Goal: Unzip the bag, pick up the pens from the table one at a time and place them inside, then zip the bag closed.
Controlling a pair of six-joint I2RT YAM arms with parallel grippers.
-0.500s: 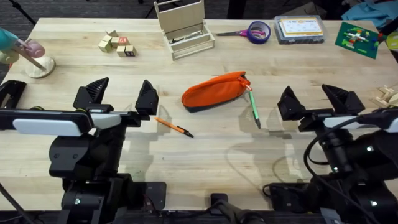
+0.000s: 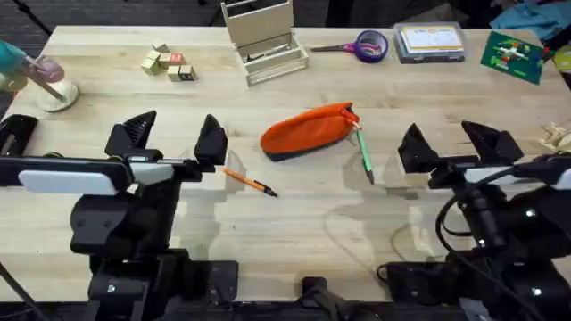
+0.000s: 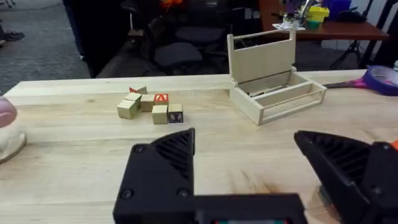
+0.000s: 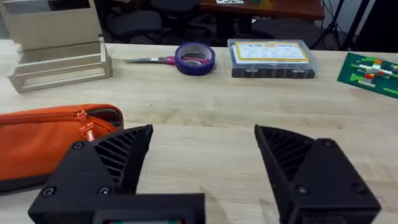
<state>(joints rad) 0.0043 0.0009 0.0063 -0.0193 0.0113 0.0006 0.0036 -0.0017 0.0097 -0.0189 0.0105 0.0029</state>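
While I am watching from my station, both arms are hovering well above the counter, reaching out over its middle, and nothing of the job looks done yet. I am seeing the left gripper (image 2: 175,135) with its jaws spread wide and empty, and the right gripper (image 2: 451,143) likewise released and holding nothing. The bag (image 2: 306,131) is lying about mid-counter (image 2: 294,223) between the two arms, and as far as I can judge its zipper is closed, the pull sitting at the right end. The orange pen (image 2: 250,183) is resting on the wood toward the front, just left of the bag; the green pen (image 2: 364,154) is lying against the bag's right end. Unzipping, loading both pens and zipping shut are all remaining.
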